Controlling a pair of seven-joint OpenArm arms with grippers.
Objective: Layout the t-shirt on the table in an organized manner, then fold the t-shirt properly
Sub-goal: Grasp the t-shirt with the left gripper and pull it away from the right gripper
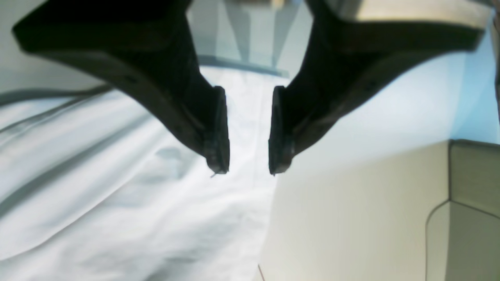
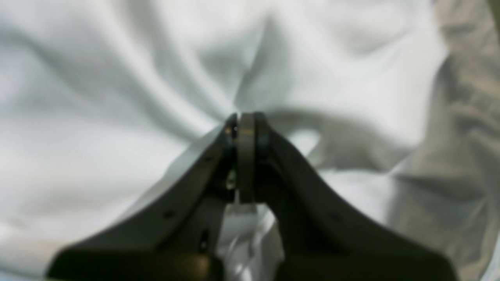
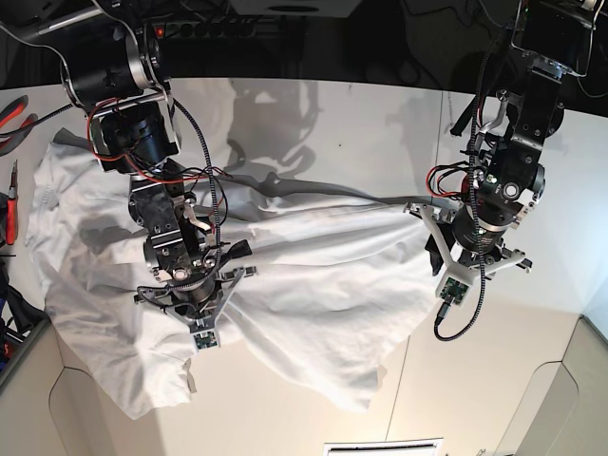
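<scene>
Both grippers hang low over the t-shirt [image 3: 313, 285], which sprawls rumpled across the middle and one side of the tabletop [image 3: 380, 123], creased and far from flat. Right gripper [image 2: 245, 117] has its jaws pressed fully together, with a pinch of the white cloth caught at the tips; folds of the shirt radiate away from that pinch, and cloth fills nearly all of its wrist view. Seen from the base camera, this gripper [image 3: 195, 294] sits over the wider, heaped part of the shirt, right at its near edge.

Left gripper [image 1: 249, 169] stands partly open, a clear gap between its two dark pads [image 1: 218, 128], and nothing lies between them. It hovers right at the shirt's side edge: cloth lies under and to one side of the tips, bare tabletop [image 1: 351, 218] to the other. In the base view this gripper [image 3: 465, 256] is beside the shirt's far edge from the right gripper, where a stretched ridge of cloth runs toward it. Whether its tips touch the cloth I cannot tell.
</scene>
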